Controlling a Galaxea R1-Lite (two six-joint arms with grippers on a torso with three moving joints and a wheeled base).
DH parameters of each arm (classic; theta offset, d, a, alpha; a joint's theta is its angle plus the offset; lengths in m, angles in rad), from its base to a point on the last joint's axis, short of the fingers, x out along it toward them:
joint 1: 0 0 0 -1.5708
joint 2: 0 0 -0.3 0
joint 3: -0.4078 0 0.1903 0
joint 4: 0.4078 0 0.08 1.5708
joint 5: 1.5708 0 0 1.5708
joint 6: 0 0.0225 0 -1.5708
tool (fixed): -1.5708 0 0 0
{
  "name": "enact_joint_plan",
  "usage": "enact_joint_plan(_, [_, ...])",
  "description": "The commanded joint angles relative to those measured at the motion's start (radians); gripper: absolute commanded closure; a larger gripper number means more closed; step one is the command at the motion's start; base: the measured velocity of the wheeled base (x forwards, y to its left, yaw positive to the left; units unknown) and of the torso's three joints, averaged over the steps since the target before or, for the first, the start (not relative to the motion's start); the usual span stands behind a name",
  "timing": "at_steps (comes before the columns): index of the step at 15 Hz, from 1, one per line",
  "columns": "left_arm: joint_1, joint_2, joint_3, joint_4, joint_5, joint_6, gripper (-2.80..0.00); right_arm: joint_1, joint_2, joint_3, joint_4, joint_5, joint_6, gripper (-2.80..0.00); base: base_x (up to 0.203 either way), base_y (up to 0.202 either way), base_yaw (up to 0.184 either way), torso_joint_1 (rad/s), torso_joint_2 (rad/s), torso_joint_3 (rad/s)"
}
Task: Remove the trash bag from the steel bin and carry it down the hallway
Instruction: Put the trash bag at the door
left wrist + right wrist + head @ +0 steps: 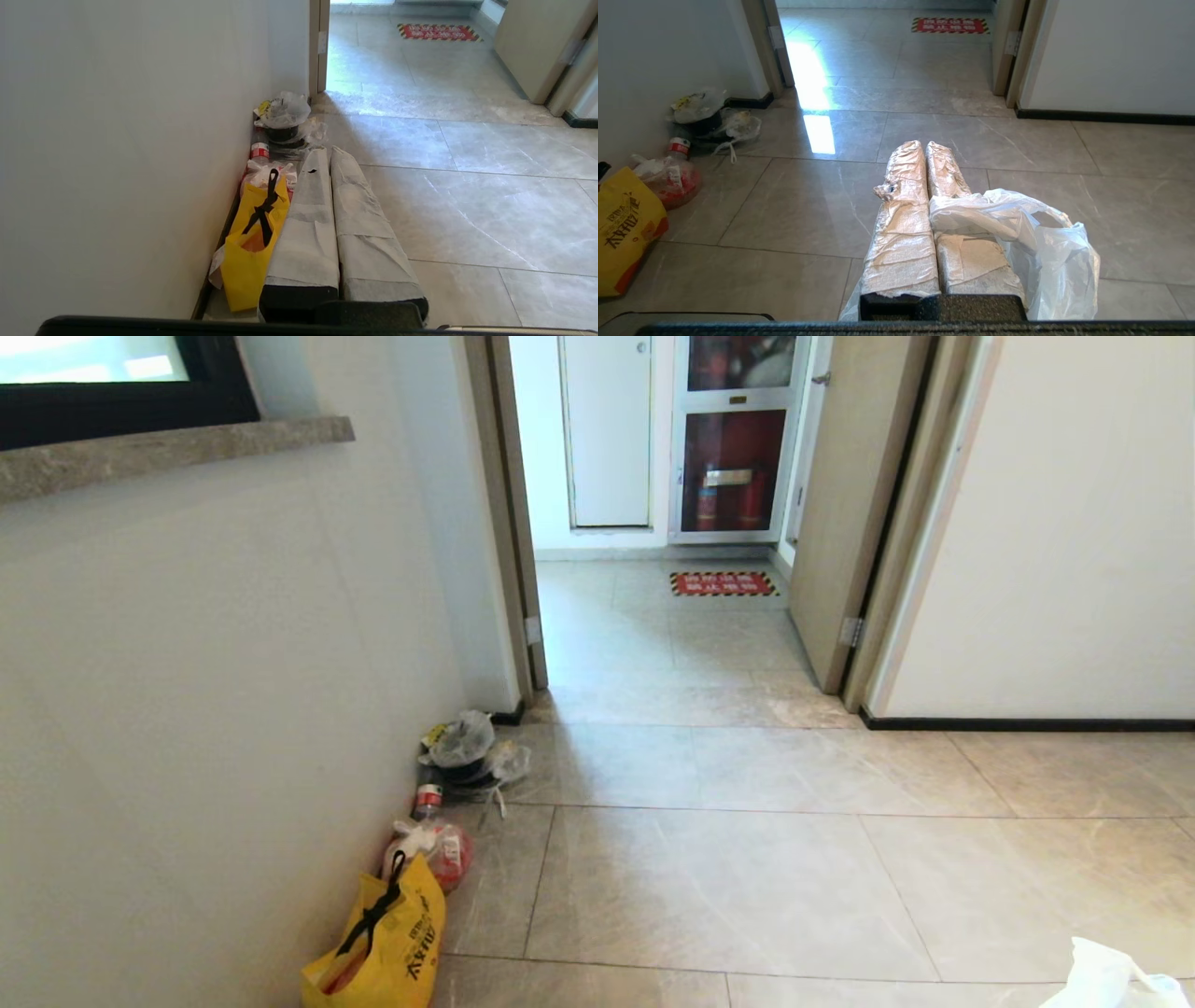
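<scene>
My right gripper has its wrapped fingers pressed together, pinching the thin white plastic trash bag, which drapes off its side above the tiled floor. My left gripper is pressed together on nothing. I judge the flimsy film could slip out on the drive through the doorway; the yellow bag with black handles sits near my path.
</scene>
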Motion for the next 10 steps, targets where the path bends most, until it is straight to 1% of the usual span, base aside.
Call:
enact_joint_plan(1, [0.000,0.000,0.000,0.001,0.001,-0.001,0.00,0.000,0.001,0.000,-0.001,0.000,-0.001,0.00,0.186,0.000,-0.001,0.002,0.00,0.000])
enact_joint_plan(7, [0.000,0.001,0.000,0.001,0.001,-0.001,0.00,0.000,0.001,0.000,-0.001,0.000,-0.001,0.00,0.192,0.000,0.001,0.002,0.00,0.002])
enact_joint_plan(8, [0.000,0.000,0.000,0.001,0.001,-0.001,0.00,0.000,0.001,0.000,0.001,0.000,-0.001,0.00,0.123,0.000,0.000,0.005,0.01,0.002])
enact_joint_plan(10, [0.000,0.000,0.000,0.001,0.001,-0.001,0.00,0.000,0.001,0.000,-0.001,0.000,-0.001,0.00,0.000,0.000,0.000,0.000,0.00,0.000])
